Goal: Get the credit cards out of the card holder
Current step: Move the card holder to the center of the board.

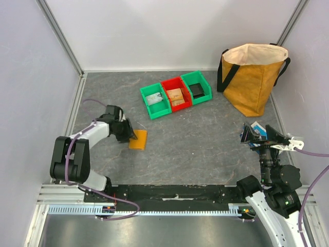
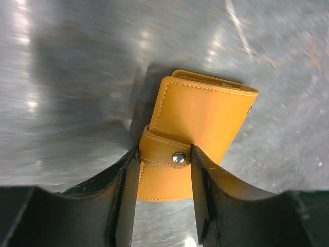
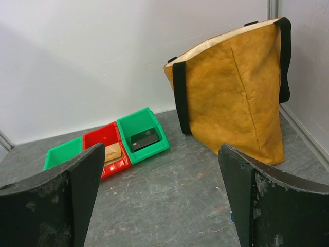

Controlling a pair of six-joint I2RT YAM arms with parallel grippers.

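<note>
The card holder (image 1: 139,139) is a tan-orange leather wallet lying flat on the grey table at the left, folded shut with its snap strap fastened. No credit cards show. My left gripper (image 1: 128,134) reaches it from the left. In the left wrist view one finger of the left gripper (image 2: 164,151) stands at the left edge of the card holder (image 2: 203,116) and the other over its face, at its strap end, beside the metal snap. My right gripper (image 1: 251,135) hovers at the right side, wide open. Nothing is held between the fingers of the right gripper (image 3: 161,149).
Three small bins stand in a row at the back centre: green (image 1: 156,101), red (image 1: 176,93), green (image 1: 196,87). A big mustard bag (image 1: 252,77) stands at the back right. A blue-and-white box (image 1: 260,128) lies by the right gripper. Walls enclose the table.
</note>
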